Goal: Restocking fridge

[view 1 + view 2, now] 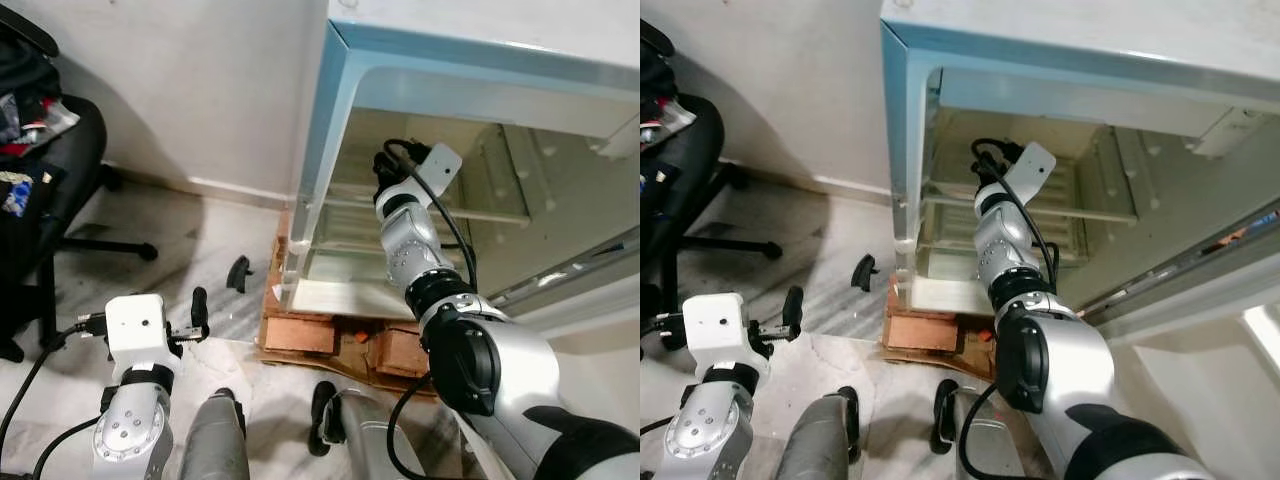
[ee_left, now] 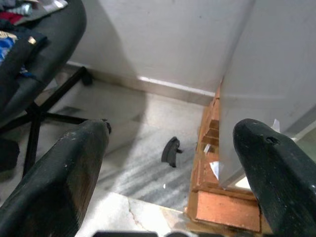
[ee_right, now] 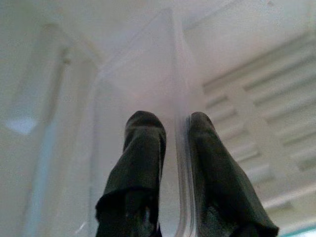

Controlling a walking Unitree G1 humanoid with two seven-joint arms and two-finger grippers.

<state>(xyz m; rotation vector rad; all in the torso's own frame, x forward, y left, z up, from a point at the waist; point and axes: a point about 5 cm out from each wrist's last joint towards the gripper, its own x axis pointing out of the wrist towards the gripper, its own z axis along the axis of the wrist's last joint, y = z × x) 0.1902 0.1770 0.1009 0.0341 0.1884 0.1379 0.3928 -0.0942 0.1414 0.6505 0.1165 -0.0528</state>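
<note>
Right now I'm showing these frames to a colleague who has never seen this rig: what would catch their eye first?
The right arm reaching deep into the open fridge, its right hand closed on the thin edge of a clear plastic shelf. Next, the fridge stands raised on bricks, beside an office chair piled with clutter. The left hand hangs open over the marble floor.

left tool (image 2: pixel 168 163) low, fingers wide apart; right tool (image 3: pixel 170 148) raised forward, fingers pinched
</note>
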